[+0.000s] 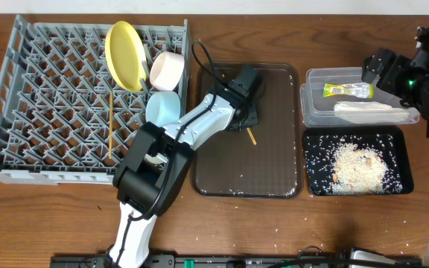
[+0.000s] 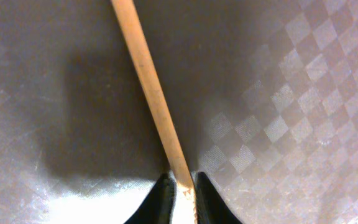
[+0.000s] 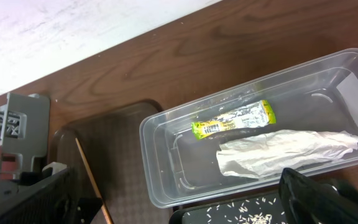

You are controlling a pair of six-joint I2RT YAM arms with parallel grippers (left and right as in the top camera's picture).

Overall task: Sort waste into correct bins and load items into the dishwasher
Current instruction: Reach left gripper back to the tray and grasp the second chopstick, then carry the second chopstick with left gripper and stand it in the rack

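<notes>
My left gripper [image 1: 244, 120] is down on the dark brown tray [image 1: 274, 156], shut on a wooden chopstick [image 2: 151, 93] that lies on the tray; its free end shows in the overhead view [image 1: 251, 135]. The second chopstick [image 1: 110, 123] lies in the grey dish rack [image 1: 43, 97], with the yellow plate [image 1: 125, 53], white bowl [image 1: 167, 69] and light blue bowl [image 1: 162, 108]. My right gripper [image 1: 382, 71] is open and empty above the clear tub [image 3: 166, 162], which holds the green-and-yellow wrapper [image 3: 234, 118] and the white napkin [image 3: 284, 150]. Rice lies heaped in the black tray [image 1: 356, 160].
Loose rice grains lie scattered on the dark brown tray near its right edge. My left arm [image 1: 162, 160] crosses the rack's right front corner. The clear tub's front edge overlaps the black tray's back edge. The white cup lies in the rack beside the yellow plate.
</notes>
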